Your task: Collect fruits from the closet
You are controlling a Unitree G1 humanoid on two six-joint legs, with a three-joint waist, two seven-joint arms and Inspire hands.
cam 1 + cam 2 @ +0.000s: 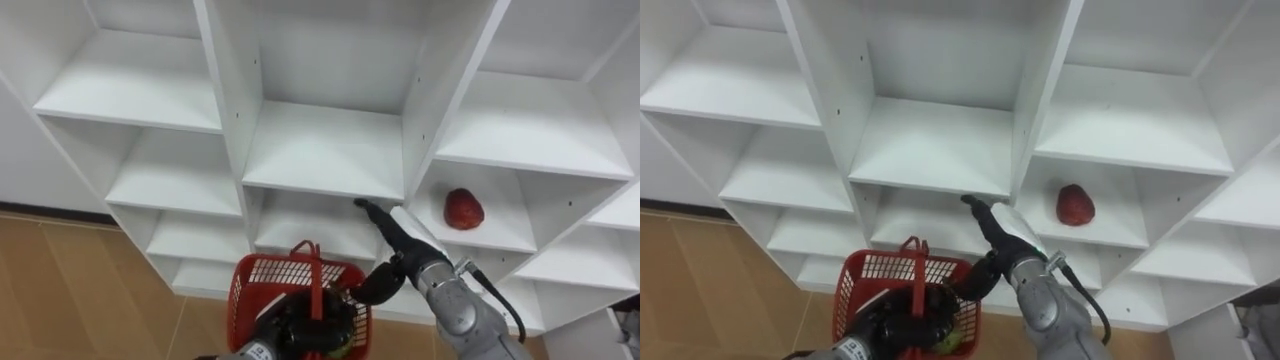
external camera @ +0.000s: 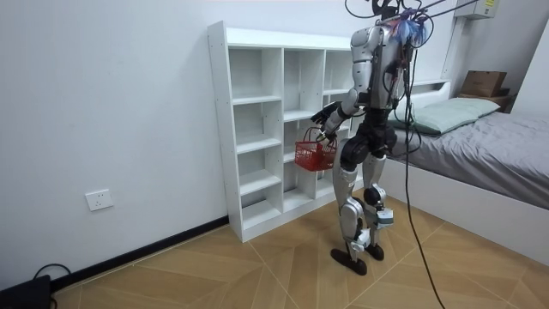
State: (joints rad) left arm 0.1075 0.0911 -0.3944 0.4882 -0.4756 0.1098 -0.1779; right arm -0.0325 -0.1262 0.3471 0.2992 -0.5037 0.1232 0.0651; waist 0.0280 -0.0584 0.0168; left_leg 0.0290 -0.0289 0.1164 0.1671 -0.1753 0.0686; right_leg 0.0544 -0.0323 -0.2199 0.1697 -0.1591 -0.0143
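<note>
From the left eye view, the white closet (image 1: 320, 150) rises in open compartments, most of them bare. One red fruit (image 1: 463, 209) sits alone on a shelf in the right-hand column. The right hand (image 1: 402, 236) reaches up with its fingers straight, their tips at the front edge of the middle column's shelf. It is just left of the upright that divides it from the fruit and holds nothing. Below, the left hand (image 1: 298, 325) is curled about the red basket (image 1: 240, 290) under its upright handle. Something greenish shows low inside the basket, too hidden by the hand to tell what it is. The right eye view gives the same: the fruit (image 1: 1074, 204) in its compartment and the basket (image 1: 854, 292) held up beneath the shelves. In the room view the robot stands upright close before the closet (image 2: 257, 129), the basket (image 2: 314, 155) hanging between it and the shelves, with a bed (image 2: 480, 146) behind it.
</note>
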